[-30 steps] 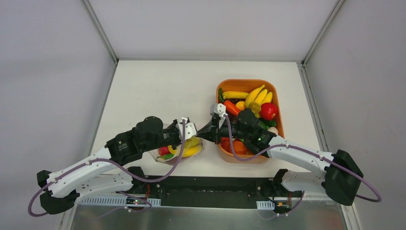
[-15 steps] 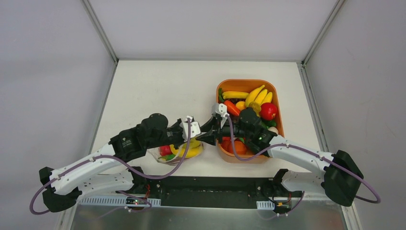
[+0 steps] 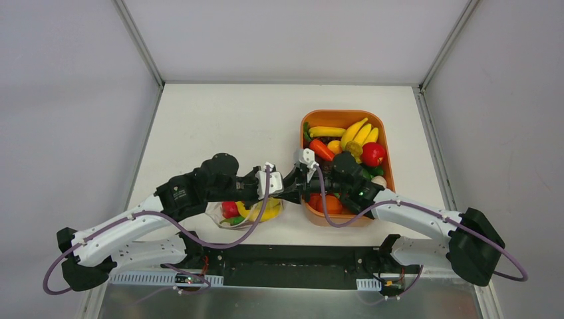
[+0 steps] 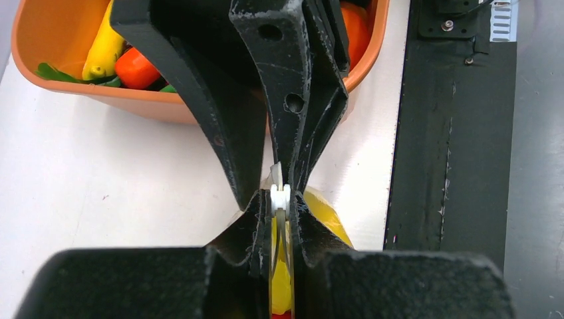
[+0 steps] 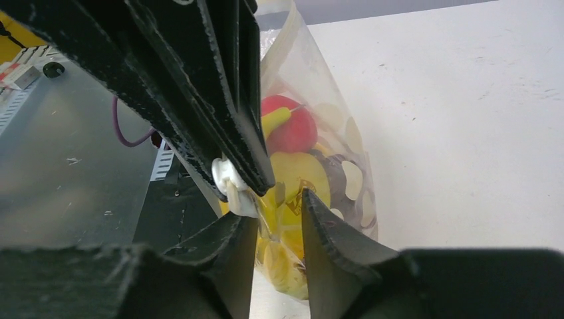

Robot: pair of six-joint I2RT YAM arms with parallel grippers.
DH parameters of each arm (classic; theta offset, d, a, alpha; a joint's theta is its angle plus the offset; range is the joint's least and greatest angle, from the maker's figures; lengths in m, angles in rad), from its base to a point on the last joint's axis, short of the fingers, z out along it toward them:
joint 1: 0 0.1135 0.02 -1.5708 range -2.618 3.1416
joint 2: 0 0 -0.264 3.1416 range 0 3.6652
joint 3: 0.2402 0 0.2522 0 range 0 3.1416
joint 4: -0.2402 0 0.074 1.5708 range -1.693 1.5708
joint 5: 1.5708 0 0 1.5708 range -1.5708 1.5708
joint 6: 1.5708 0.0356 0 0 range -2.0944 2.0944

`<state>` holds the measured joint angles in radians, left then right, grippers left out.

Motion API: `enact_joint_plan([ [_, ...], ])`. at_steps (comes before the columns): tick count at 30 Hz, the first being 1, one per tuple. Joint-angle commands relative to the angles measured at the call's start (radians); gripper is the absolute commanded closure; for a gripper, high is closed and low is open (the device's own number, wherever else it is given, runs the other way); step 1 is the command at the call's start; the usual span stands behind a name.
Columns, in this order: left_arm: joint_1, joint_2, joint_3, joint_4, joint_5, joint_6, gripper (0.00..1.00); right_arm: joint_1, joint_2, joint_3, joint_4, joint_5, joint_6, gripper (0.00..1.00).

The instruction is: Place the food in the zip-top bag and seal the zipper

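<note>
My left gripper [image 4: 281, 211] is clamped on the zipper [image 4: 279, 195], with the whitish ridge pinched between the fingertips at the bag's top edge. My right gripper [image 5: 278, 222] has its jaws apart and holds nothing. They sit just beside the left's tips, close enough that they nearly touch.

The zip-top bag [image 5: 346, 173] stands on the table [image 3: 219, 119] between my arms, just left of the orange tray [image 3: 342, 112]. Inside it are a red piece [image 5: 292, 129] and a yellow piece [image 5: 299, 176]. More food [image 3: 359, 136] sits in the tray, outside the bag.

I judge this to be the sealing step. The fingers cover most of the strip, so I can't tell how much of it is pressed shut.

Risks from here:
- The right jaws could close below the ridge and catch only dotted film, so the seal never runs.
- The grippers are crowded on one spot, and a small misaim would knock finger on finger and pop the zipper out of the left's pinch.
- The bag is light and anchored only by my left, so a hard sideways pull could drag or tip it, and food could roll out if the mouth is unsealed.
- The bulging yellow piece near the top may hold the two sides apart.
</note>
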<state>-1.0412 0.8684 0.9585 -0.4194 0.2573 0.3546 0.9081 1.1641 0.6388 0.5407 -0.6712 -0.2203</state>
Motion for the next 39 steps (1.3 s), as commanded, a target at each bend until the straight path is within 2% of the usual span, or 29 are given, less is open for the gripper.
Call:
enact_joint_plan([
  [1, -0.005, -0.001, 0.03, -0.01, 0.043, 0.011, 1.0, -0.002, -0.012, -0.012, 0.087, -0.039, -0.017, 0.74],
  [3, -0.005, -0.005, 0.028, -0.011, 0.038, 0.012, 1.0, -0.002, -0.013, -0.012, 0.09, -0.039, -0.018, 0.85],
  [5, -0.005, -0.011, 0.025, -0.013, 0.028, 0.014, 1.0, -0.002, -0.019, -0.016, 0.094, -0.04, -0.018, 1.0],
  [13, -0.005, -0.068, -0.029, -0.013, -0.05, -0.002, 1.0, -0.009, -0.048, -0.039, 0.134, 0.106, 0.027, 1.0],
  [22, -0.005, -0.152, -0.08, -0.057, -0.169, -0.031, 1.0, -0.014, -0.033, -0.029, 0.133, 0.096, 0.05, 1.0],
  [26, -0.005, -0.154, -0.088, -0.027, -0.148, -0.042, 1.0, -0.015, -0.037, -0.029, 0.137, 0.043, 0.038, 1.0],
  [28, -0.005, -0.135, -0.075, -0.01, -0.117, -0.043, 1.0, -0.014, -0.033, -0.023, 0.133, -0.018, 0.034, 0.91],
  [30, -0.005, -0.108, -0.058, -0.001, -0.085, -0.039, 1.0, -0.013, -0.027, -0.013, 0.118, -0.052, 0.032, 0.7],
  [32, -0.005, -0.077, -0.037, 0.006, -0.046, -0.036, 1.0, -0.01, -0.024, -0.011, 0.116, -0.05, 0.026, 0.59],
  [35, -0.006, -0.043, -0.011, 0.005, -0.012, -0.034, 1.0, -0.009, -0.021, -0.014, 0.103, -0.036, -0.003, 0.52],
  [39, -0.005, -0.014, 0.011, 0.004, 0.027, -0.03, 1.0, -0.008, -0.021, -0.012, 0.087, -0.038, -0.02, 0.5],
])
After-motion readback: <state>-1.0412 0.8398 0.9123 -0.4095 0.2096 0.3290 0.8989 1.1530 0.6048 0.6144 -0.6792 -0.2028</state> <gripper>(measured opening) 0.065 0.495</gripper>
